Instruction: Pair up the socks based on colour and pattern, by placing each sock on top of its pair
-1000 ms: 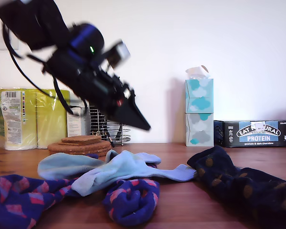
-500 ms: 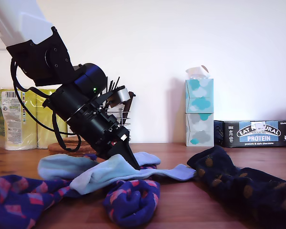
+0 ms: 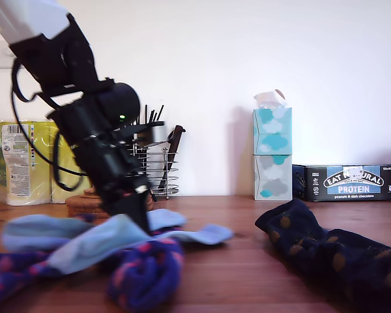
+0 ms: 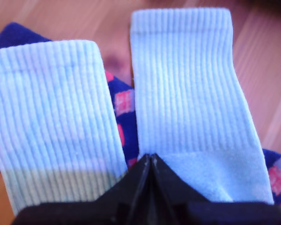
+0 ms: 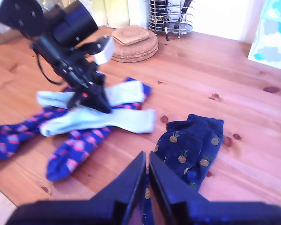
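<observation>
now my first gripper point(image 4: 150, 159) is down on the pale blue socks point(image 4: 187, 108), jaws pinched together at a ribbed edge; whether fabric sits between them i can't quite tell. both lie side by side across the diamond-patterned socks point(image 5: 79, 145) at the exterior view's left. soft, floppy cloth: likely to sag and drag its neighbours, so take one layer near the cuff. my second gripper point(image 5: 147, 161) hangs closed, empty, over the pineapple-print navy socks point(image 5: 189, 147).
</observation>
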